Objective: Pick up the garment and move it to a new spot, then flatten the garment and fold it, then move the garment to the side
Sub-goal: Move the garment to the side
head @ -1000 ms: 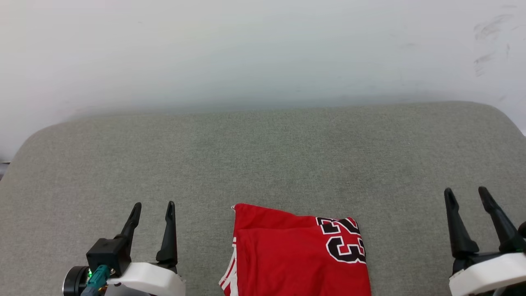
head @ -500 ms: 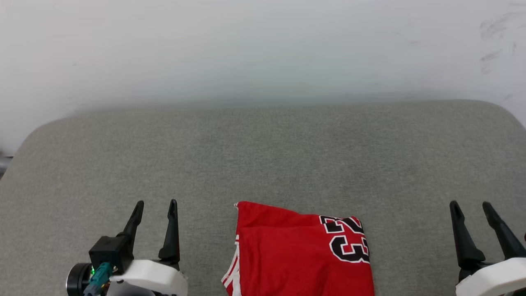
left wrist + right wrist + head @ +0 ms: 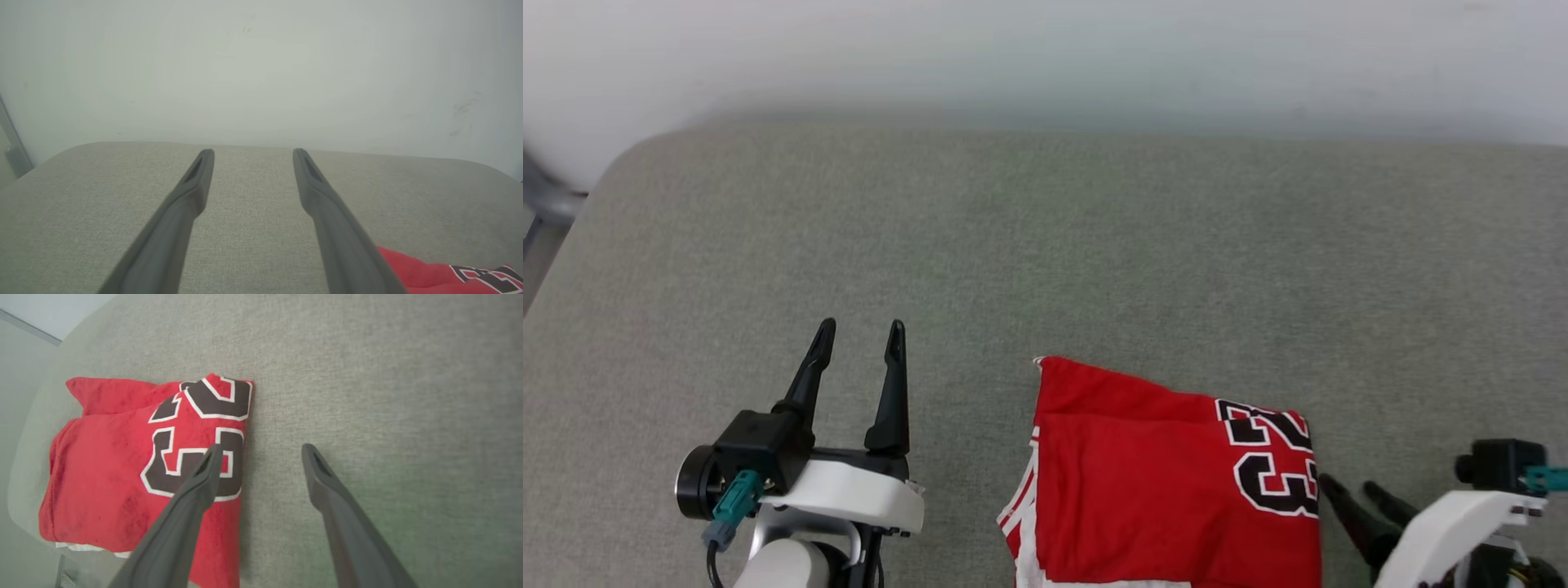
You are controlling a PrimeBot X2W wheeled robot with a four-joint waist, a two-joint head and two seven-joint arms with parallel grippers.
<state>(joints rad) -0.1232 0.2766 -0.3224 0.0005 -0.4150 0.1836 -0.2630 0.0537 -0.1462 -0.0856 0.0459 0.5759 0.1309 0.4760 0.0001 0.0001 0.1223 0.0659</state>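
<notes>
Garment (image 3: pixel 1168 474) lies folded at the near edge of the grey cushion (image 3: pixel 1045 245), between your two arms. Left gripper (image 3: pixel 862 324) hangs spread and empty, well off to its side. Right gripper (image 3: pixel 261 447) is parted too and holds nothing, with one finger over the black number (image 3: pixel 196 457) by the folded edge. It looks thin, soft and light, so it will likely sag. Pinch through all layers at that edge. The near hem is cut off in the head view, so you can't tell whether it overhangs.
</notes>
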